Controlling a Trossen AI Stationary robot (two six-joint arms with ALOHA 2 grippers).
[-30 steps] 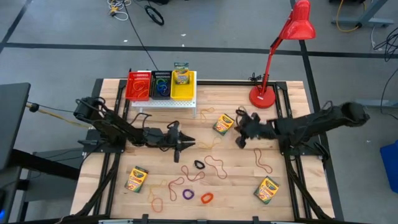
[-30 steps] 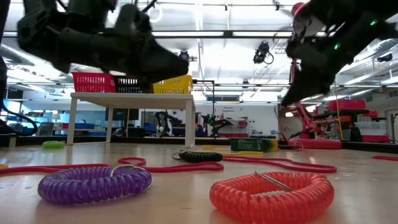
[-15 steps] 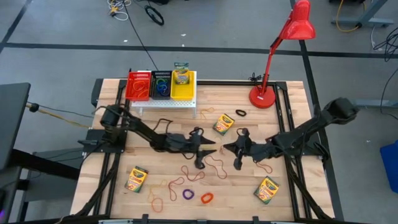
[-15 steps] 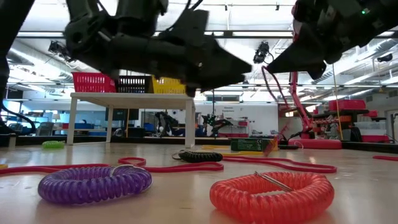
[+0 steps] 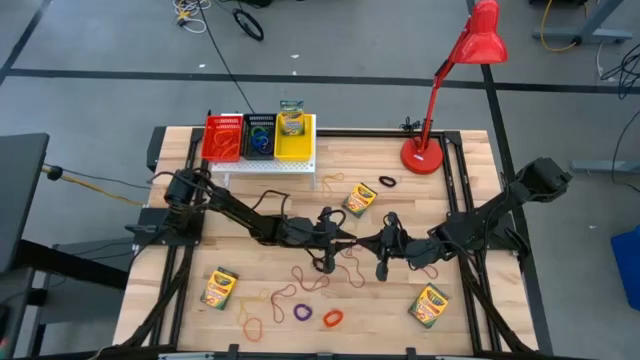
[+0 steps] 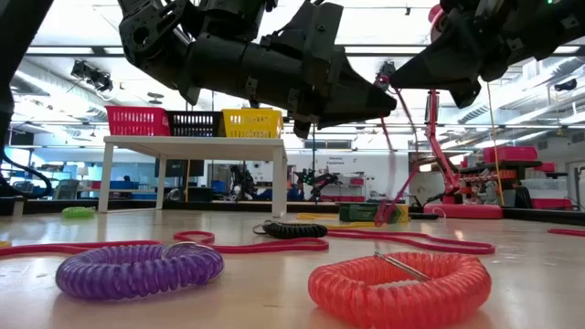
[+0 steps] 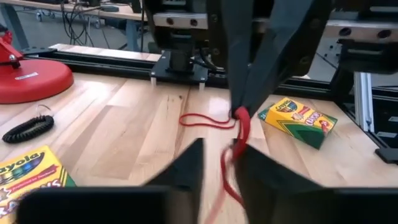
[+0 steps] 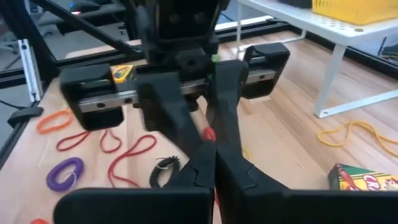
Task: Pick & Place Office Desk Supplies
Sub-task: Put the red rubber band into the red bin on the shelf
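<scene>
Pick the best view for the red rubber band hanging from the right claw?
Left wrist view: the red rubber band hangs from the right claw, close and unblocked. The low view shows it as a thin far strand; the right wrist view catches a sliver; the high view barely shows it.

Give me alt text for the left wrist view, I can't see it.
The right gripper hangs a thin red rubber band between the left gripper's dark fingers, above the wooden table. A yellow-and-green crayon box lies beyond, a black coiled loop off to one side.

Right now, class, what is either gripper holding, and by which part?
The right gripper pinches a thin red rubber band by its upper end; the rest dangles by the left gripper.
</scene>
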